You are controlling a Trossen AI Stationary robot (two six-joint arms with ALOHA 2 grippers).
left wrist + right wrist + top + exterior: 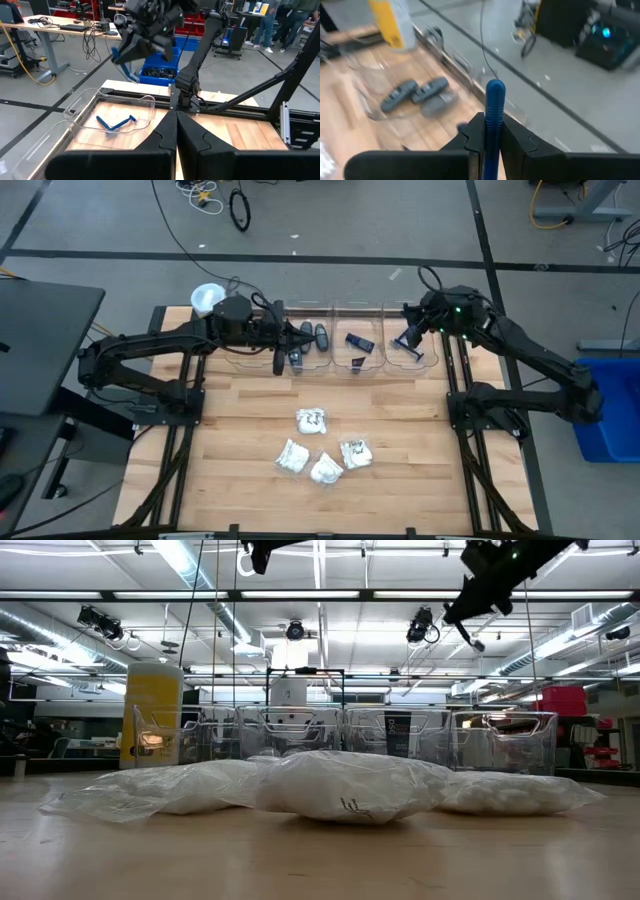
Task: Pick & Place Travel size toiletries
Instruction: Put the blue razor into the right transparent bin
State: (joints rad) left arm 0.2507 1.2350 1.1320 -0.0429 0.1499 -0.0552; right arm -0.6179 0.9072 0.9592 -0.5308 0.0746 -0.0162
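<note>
Right gripper jaws clamped on a blue razor, above the end bin. Left gripper jaws shut, empty. Best to lower straight down before letting go.

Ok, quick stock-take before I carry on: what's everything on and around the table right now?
White packets: four, white, loose at the table's middle front.
Clear bins: a row, transparent, along the far edge.
Dark grey pieces: several, in a left-of-centre bin; two dark blue ones in the next bin.
Blue razors: two, blue, crossed in the rightmost bin.
Blue razor: one, blue, held in the right gripper.
Yellow cylinder: one, yellow with white lid, far left corner.
Table: one, light wood.
Left gripper: shut, empty, over the left bins.
Right gripper: shut on the razor, above the rightmost bin.
</note>
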